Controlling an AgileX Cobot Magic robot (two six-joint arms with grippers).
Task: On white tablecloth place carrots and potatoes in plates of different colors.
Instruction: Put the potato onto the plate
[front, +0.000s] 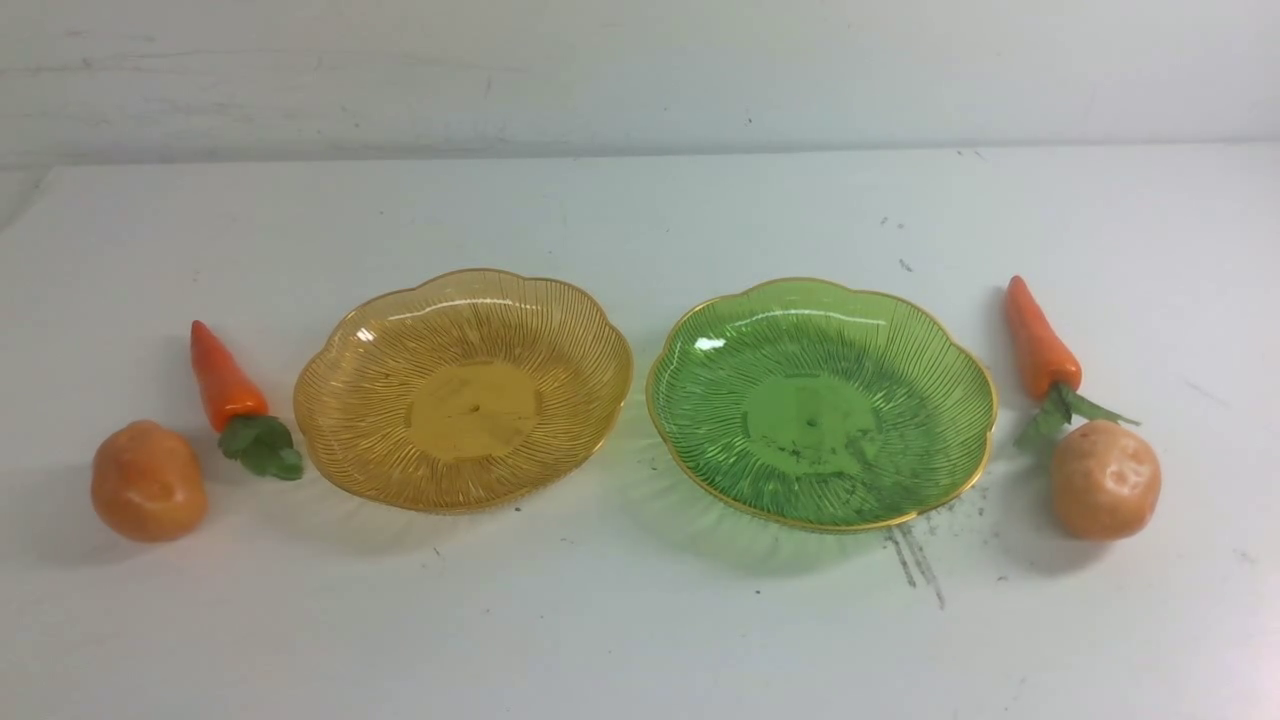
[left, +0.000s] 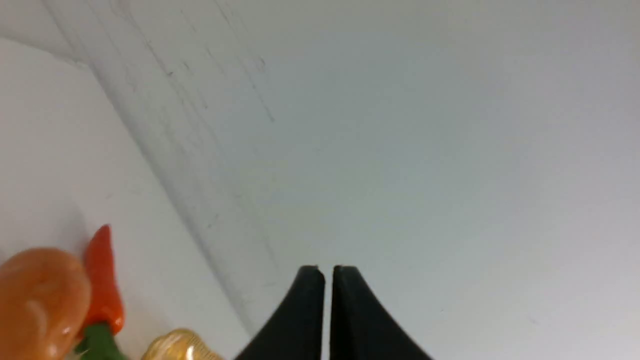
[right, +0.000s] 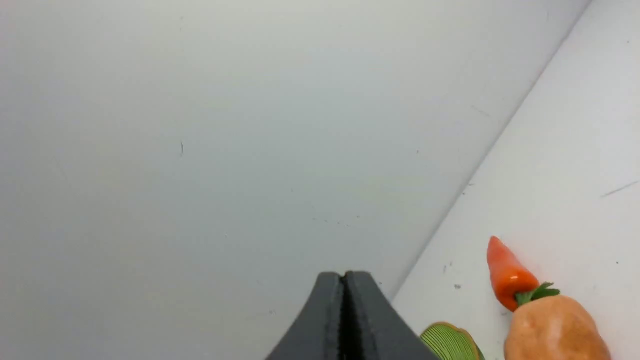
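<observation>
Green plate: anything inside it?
No food inside the green plate: only its ribbed base and dark smudges, possibly on the white tablecloth showing through. A carrot and a potato lie outside, to its right. Nothing covers the interior.

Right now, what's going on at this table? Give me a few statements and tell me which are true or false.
1. The amber plate and the green plate are both empty. True.
2. Both carrots lie between the two plates. False: the left carrot lies to the left of the amber plate, and the right carrot lies to the right of the green plate.
3. A potato sits in the green plate. False: the right potato and the left potato both rest on the white tablecloth.
4. The left gripper and the right gripper are shut and hold nothing. True.
</observation>
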